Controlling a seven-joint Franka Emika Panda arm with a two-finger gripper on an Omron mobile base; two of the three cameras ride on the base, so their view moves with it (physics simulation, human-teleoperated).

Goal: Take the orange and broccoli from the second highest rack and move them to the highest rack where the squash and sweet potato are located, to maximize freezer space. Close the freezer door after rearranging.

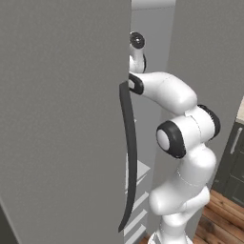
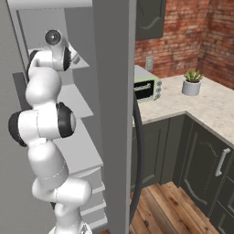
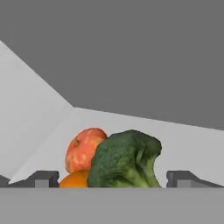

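In the hand view a dark green broccoli (image 3: 124, 159) stands right in front of my gripper (image 3: 113, 179), between its two fingertips (image 3: 41, 179) without touching either. The gripper is open. An orange (image 3: 74, 179) peeks out low at the broccoli's left. Behind them sits a red-orange rounded fruit or vegetable with pale speckles (image 3: 83, 148); I cannot tell which. All three rest on a pale rack inside the freezer (image 2: 80, 105). My arm (image 1: 167, 90) reaches up into the freezer between two grey panels. The freezer door (image 1: 62, 119) stands open at the left, with its dark curved handle (image 1: 129, 157).
A second grey panel (image 2: 114, 114) with a dark handle (image 2: 138, 160) stands close on the arm's right. Lower shelves (image 1: 138, 171) show below the arm. To the right are a counter with a toaster oven (image 2: 146, 89), a potted plant (image 2: 192, 82) and dark cabinets (image 2: 205, 160).
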